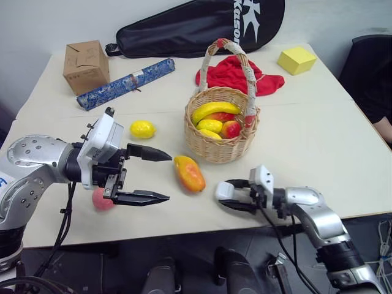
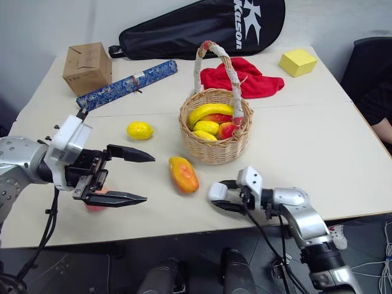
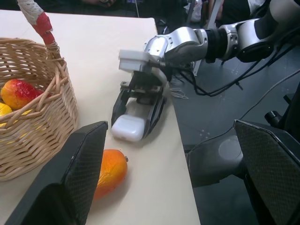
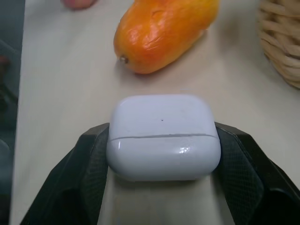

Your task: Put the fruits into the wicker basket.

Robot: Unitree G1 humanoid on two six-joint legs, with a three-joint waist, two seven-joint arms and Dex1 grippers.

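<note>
My right end effector (image 1: 228,195) sits low at the near edge of the pale counter (image 1: 318,153), its two black fingers pressed against the sides of a small white rounded case (image 4: 163,137), pinching it. My left end effector (image 1: 156,176) hangs above the counter with its fingers spread wide and nothing between them. An elongated orange-red mango (image 1: 189,173) lies on the counter between my two end effectors, just in front of the round tan wicker basket (image 1: 220,147). The basket holds a yellow banana (image 1: 214,109) among other yellow and red fruits. A yellow lemon (image 1: 142,129) lies to the basket's left, and a pink-red round peach (image 1: 101,199) lies partly hidden beneath my left end effector.
</note>
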